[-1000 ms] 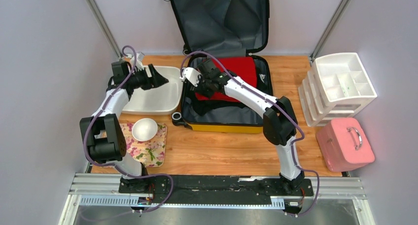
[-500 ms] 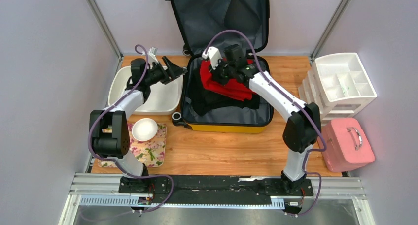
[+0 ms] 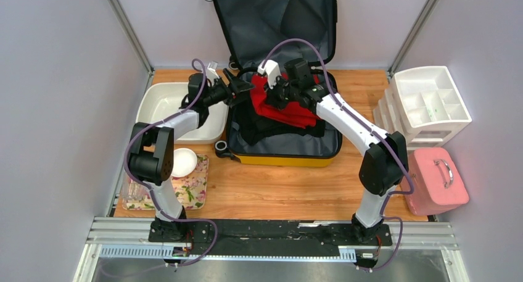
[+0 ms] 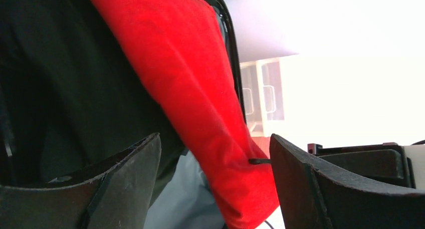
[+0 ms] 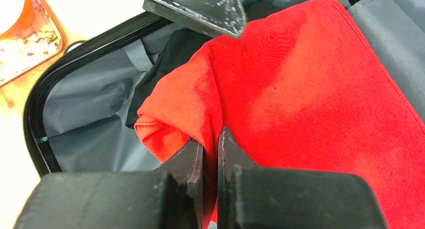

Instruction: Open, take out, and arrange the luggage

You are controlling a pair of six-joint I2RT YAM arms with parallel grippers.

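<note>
The yellow suitcase (image 3: 284, 160) lies open at the back of the table, its lid (image 3: 277, 23) propped against the wall and its grey lining (image 5: 90, 103) showing. My right gripper (image 3: 279, 89) (image 5: 210, 144) is shut on a fold of a red garment (image 3: 290, 109) (image 5: 310, 78) and holds it raised over the case. A black garment (image 3: 259, 124) (image 4: 60, 78) lies beneath it. My left gripper (image 3: 242, 87) (image 4: 215, 159) is open at the case's left rim, its jaws either side of the red garment's (image 4: 200, 88) hanging edge without gripping it. One of its fingers (image 5: 200, 6) shows in the right wrist view.
A white tub (image 3: 185, 112) sits left of the suitcase. A white bowl (image 3: 182, 161) rests on a floral mat (image 3: 188, 188) at front left. A white drawer organiser (image 3: 425, 106) and a small pink case (image 3: 432, 180) stand at the right.
My left arm swung right from over the white tub to the suitcase's left rim. My right gripper lifted the red garment up and toward the back, then shifted slightly.
</note>
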